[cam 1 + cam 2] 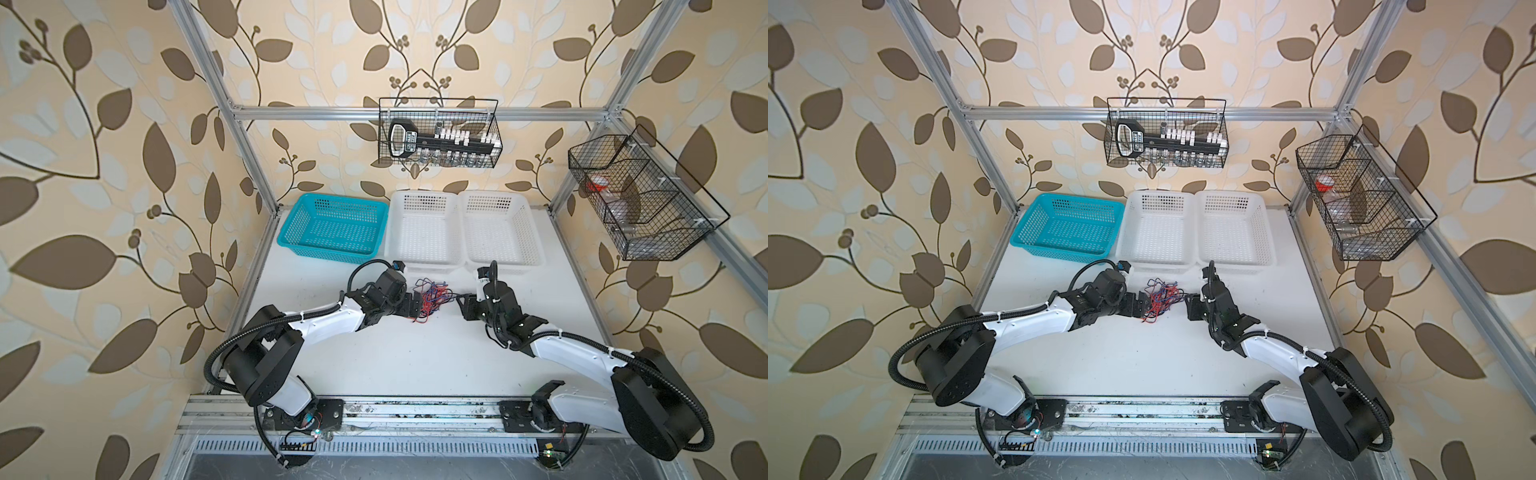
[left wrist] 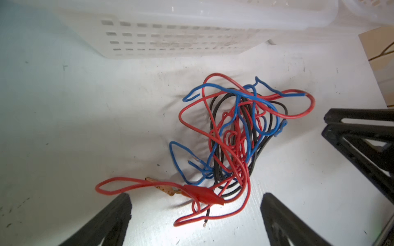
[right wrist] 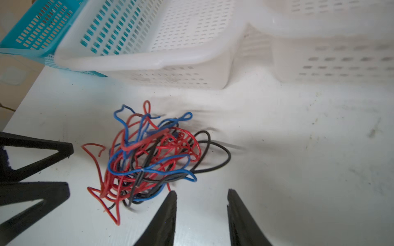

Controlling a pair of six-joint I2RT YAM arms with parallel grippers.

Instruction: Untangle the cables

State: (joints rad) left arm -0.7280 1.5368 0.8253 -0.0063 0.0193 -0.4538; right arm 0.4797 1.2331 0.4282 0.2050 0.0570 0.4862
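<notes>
White table [image 1: 415,365] carries the cables [image 1: 432,297] in a roundish knot.

Cables [image 2: 236,132] wear glossy plastic sheathing; the table [image 2: 64,127] looks matt, scuffed; the white basket [image 3: 149,61] is smooth perforated plastic.

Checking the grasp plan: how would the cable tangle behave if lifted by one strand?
Likely floppy: the cables are thin, lying in loose bends. The whole bundle would probably lift together, since red, blue and black strands interweave. The red clip may snag.
</notes>
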